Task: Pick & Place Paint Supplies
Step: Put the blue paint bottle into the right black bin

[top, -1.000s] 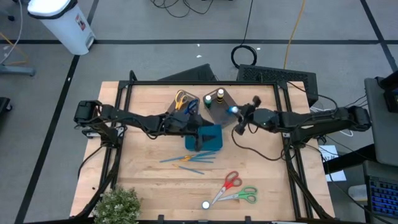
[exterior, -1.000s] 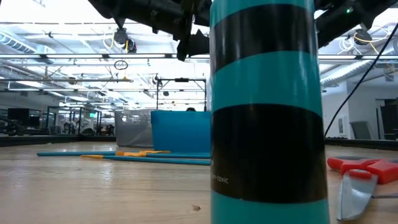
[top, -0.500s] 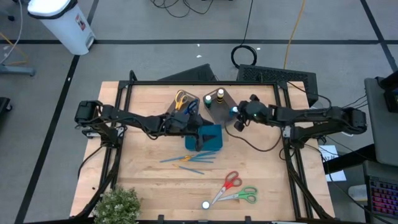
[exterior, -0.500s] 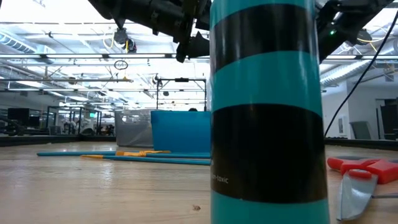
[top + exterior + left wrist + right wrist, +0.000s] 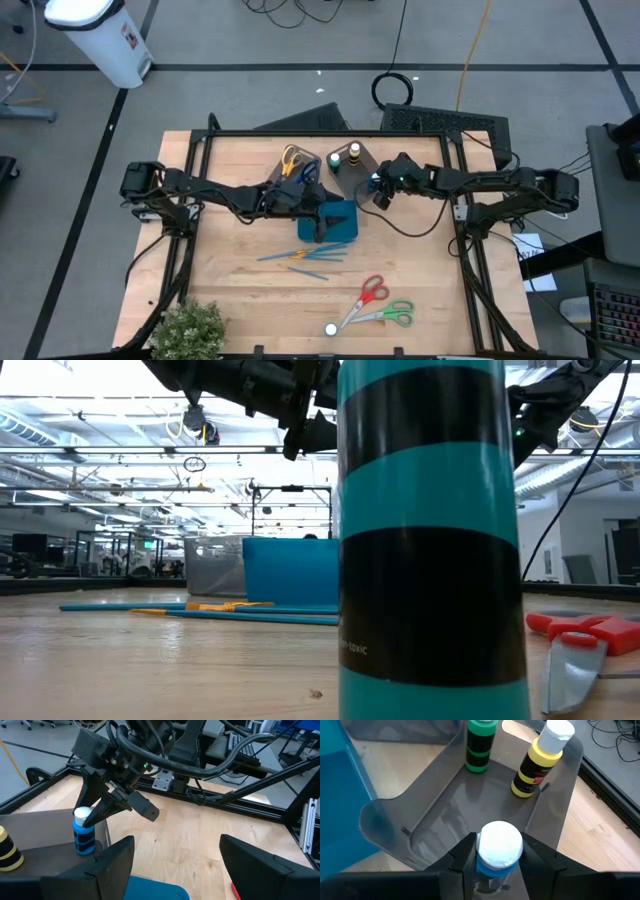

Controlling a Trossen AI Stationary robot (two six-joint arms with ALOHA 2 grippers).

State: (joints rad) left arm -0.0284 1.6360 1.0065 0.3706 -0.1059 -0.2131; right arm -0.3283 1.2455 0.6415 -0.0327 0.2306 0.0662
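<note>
- Right gripper (image 5: 377,187) has swung in over the grey bin (image 5: 440,815) near the tabletop's far edge; its jaws are narrowly closed on a blue paint bottle (image 5: 84,831), base resting on the bin floor.
- Green bottle (image 5: 480,744) and yellow bottle (image 5: 538,761) already stand there; two scissors (image 5: 297,163) lie in the neighbouring bin.
- Left gripper (image 5: 318,228) hovers over the teal tray (image 5: 338,224), jaws wide, empty.
- Still loose: brushes (image 5: 300,256), red and green scissors (image 5: 378,302), and one bottle (image 5: 330,329) by the near edge.

Table (image 5: 230,290) showing pale wood, matt, grained. Grey-brown bin (image 5: 445,805) looking smooth plastic, glossy, reflecting light. Teal tray (image 5: 290,572) appearing smooth plastic. Blue paint bottle (image 5: 84,831) wearing glossy plastic body, white cap. Right gripper (image 5: 495,851) fingers looking matt dark plastic. Frame rails (image 5: 330,133) showing black metal.
</note>
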